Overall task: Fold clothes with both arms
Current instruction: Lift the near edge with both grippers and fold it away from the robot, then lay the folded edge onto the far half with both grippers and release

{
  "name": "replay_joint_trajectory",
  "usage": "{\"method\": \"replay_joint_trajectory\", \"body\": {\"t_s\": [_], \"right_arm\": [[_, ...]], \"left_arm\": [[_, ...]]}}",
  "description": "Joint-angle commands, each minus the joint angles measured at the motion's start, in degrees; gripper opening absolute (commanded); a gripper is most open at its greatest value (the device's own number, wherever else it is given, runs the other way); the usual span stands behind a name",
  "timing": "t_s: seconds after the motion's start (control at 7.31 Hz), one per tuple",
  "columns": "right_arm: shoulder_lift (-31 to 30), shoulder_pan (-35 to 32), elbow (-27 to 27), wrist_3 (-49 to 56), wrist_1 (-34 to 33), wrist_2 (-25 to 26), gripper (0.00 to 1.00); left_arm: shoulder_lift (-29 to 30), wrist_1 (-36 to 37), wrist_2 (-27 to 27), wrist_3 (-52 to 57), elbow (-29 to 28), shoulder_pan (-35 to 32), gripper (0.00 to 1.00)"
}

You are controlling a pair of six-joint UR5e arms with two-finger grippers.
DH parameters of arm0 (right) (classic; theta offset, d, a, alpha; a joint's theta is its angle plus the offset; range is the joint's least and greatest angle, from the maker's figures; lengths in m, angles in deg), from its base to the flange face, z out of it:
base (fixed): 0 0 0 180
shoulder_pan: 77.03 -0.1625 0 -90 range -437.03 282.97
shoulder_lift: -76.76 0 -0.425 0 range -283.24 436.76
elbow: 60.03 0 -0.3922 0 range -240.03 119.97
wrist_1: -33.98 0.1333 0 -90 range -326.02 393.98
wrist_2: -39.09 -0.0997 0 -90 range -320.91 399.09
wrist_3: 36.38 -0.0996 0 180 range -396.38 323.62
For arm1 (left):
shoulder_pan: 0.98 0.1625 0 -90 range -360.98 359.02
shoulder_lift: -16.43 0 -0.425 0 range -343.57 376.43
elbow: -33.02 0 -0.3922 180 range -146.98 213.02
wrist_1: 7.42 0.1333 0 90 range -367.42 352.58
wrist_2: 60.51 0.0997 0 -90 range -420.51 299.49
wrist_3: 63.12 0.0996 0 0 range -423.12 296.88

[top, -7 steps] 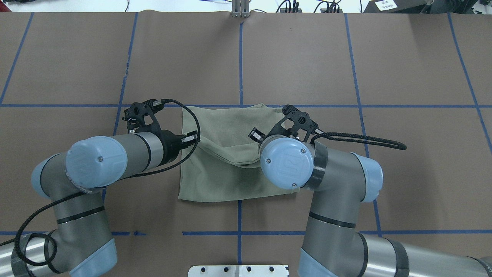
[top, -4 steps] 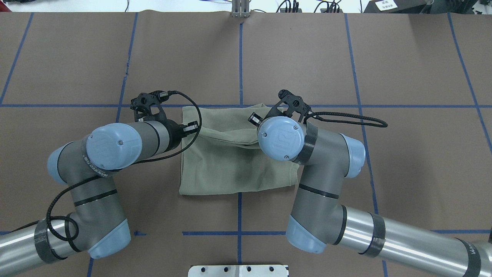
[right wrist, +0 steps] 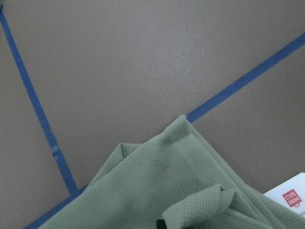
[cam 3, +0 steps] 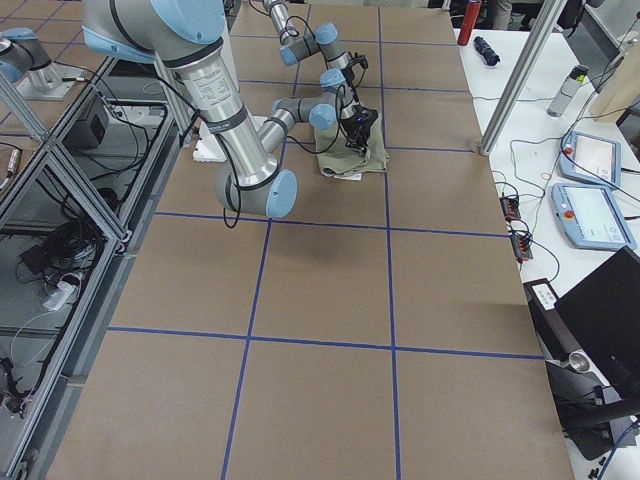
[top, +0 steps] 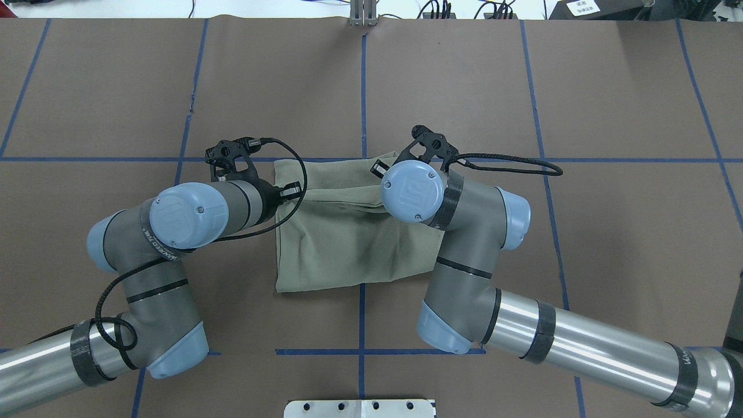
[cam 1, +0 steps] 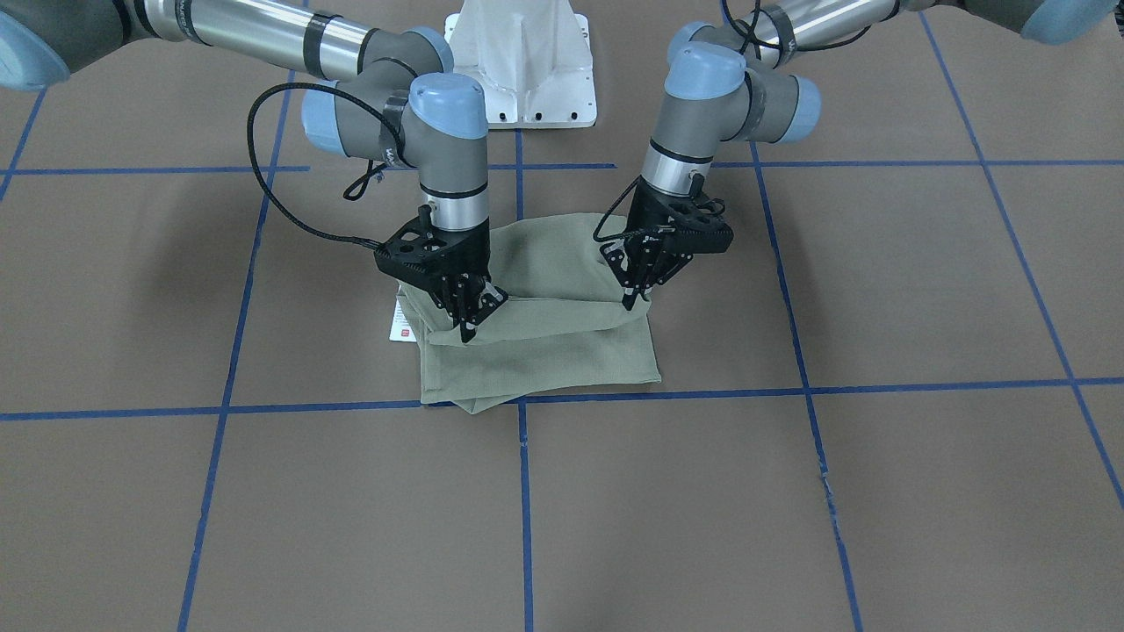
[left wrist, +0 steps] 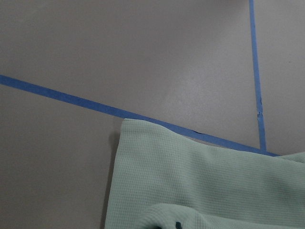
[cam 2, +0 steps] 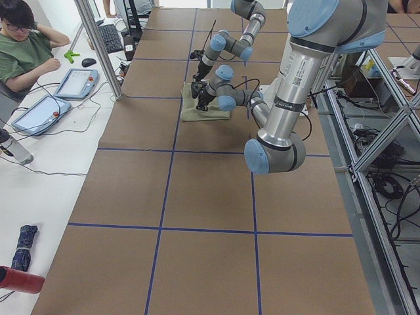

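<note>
The sage-green shirt [cam 1: 544,351] lies folded on the brown table, and a raised fold runs across it between the two grippers. My left gripper [cam 1: 634,298] is shut on that fold's edge at one end. My right gripper [cam 1: 468,329] is shut on it at the other end, just beside the white hang tag [cam 1: 399,320]. In the overhead view the shirt [top: 348,249] shows, but the left arm [top: 180,215] and right arm [top: 470,215] partly hide both grippers under their wrists. The wrist views show the shirt's corners [left wrist: 190,181] [right wrist: 157,186] over blue tape.
Blue tape lines [cam 1: 790,386] divide the brown table cover into squares. The white base pedestal [cam 1: 522,70] stands behind the shirt. A person [cam 2: 23,52] sits at a side table with tablets [cam 2: 75,82] beyond the table's far edge.
Both arms have moved away from the robot, carrying the shirt's lifted edge toward its far edge. The fold line has shifted farther, and more of the near layer lies flat.
</note>
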Motion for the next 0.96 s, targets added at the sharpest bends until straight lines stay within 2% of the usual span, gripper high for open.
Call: {"method": "replay_joint_trajectory", "body": {"t_s": [0.0, 0.14, 0.27, 0.41, 0.55, 0.82], "right_arm": [[0.7, -1.1, -0.9, 3.6, 1.1, -0.2, 0.58], [1.6, -3.0, -0.6, 4.0, 1.0, -3.2, 0.58], [1.9, -4.4, 0.0, 7.2, 1.2, -7.8, 0.58], [1.7, -4.3, 1.5, 8.1, 1.0, -8.7, 0.58], [1.8, -2.0, 1.9, 8.2, 0.9, -7.8, 0.59], [1.8, 3.5, 0.4, 10.1, 0.6, -2.6, 0.59]], "left_arm": [[0.3, 0.0, -0.2, 2.2, 0.0, 0.0, 0.83], [0.7, 0.0, -0.6, 6.6, 0.7, -1.7, 1.0], [0.6, 0.0, -8.9, 10.9, 1.0, -5.3, 1.0], [0.1, -1.3, -15.4, 16.7, 1.7, -8.9, 1.0], [-0.6, -2.8, -15.5, 17.9, 1.6, -9.3, 1.0], [-0.6, -2.9, -15.4, 17.8, 1.6, -9.3, 1.0]]}}
